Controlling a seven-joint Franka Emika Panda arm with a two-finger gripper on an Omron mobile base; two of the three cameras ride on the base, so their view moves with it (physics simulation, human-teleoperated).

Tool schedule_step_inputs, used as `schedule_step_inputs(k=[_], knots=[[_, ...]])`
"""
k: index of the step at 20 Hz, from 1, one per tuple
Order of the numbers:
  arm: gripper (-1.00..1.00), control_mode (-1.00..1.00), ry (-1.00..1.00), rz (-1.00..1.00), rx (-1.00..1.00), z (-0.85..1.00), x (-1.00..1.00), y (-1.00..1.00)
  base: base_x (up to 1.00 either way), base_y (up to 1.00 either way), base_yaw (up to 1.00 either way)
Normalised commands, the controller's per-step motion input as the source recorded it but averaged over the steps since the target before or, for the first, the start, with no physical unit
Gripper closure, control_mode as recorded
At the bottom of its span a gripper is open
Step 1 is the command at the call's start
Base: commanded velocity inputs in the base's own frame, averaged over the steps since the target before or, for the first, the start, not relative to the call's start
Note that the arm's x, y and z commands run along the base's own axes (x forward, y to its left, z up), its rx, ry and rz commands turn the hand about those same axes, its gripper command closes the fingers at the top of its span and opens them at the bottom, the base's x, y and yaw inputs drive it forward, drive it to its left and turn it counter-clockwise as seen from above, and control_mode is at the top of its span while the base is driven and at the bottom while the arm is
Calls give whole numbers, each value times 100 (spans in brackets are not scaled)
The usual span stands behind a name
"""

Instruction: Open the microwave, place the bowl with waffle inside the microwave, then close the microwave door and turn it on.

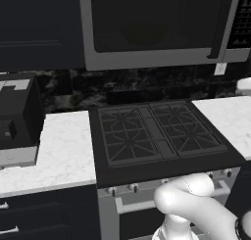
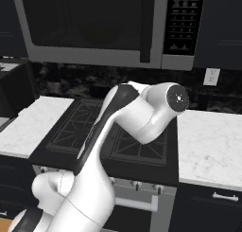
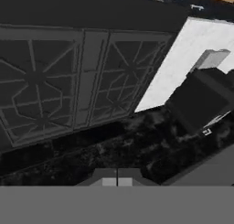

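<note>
The microwave (image 1: pixel 162 26) is hanging directly above the stove (image 1: pixel 157 133), and the microwave door (image 2: pixel 90 25) is sitting shut, flush with the grey frame, its dark vertical handle bar (image 2: pixel 145 27) running down the door's right edge just beside the black button panel (image 2: pixel 183 20). Nothing is resting on the stove grates. To the left of the stove, a black toaster-like box (image 1: pixel 17 114) is standing on the white marble surface (image 1: pixel 63 151); to the right of the stove, more of the same surface is lying bare. The white arm (image 2: pixel 132 117) is bending over the front of the stove. In the hand view, the pincer (image 3: pixel 117 181) is pointing at the dark speckled backsplash (image 3: pixel 114 150) behind the stove, its two tips (image 3: pixel 109 182) pressing together with no gap between them and gripping nothing.
</note>
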Motion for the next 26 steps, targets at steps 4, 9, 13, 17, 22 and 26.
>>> schedule_step_inputs(k=[4,9,13,17,22,26], knots=[[100,-100,3,-52,44,23,9,-100,0,0,0],[100,-100,5,-53,38,37,14,-87,0,0,0],[100,-100,3,-41,28,48,24,-61,0,0,0],[100,-100,-4,-25,39,54,10,-55,0,0,0],[100,-100,-13,-5,49,34,-7,-17,0,0,0],[100,-100,-12,0,51,26,-1,0,0,0,0]])
